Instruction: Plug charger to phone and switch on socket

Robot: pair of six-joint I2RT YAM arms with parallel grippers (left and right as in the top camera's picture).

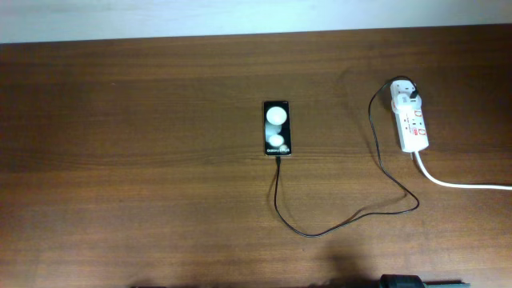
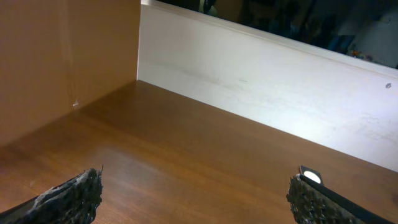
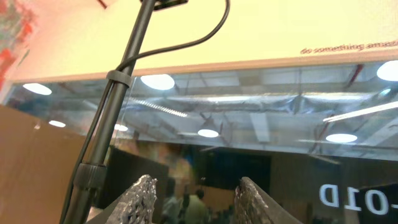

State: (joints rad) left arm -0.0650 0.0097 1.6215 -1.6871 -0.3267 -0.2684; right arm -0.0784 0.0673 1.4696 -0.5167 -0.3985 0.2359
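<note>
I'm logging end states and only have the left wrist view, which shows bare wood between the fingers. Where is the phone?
Observer: Overhead, the phone lies near the middle of the table.
Operator: Is the charger at it?
Observer: The charger cable's tip meets the phone's short edge nearest the picture's bottom. I cannot tell whether it is seated.
Operator: And its other end?
Observer: Its white plug sits in the socket, on the table's right side.
</note>
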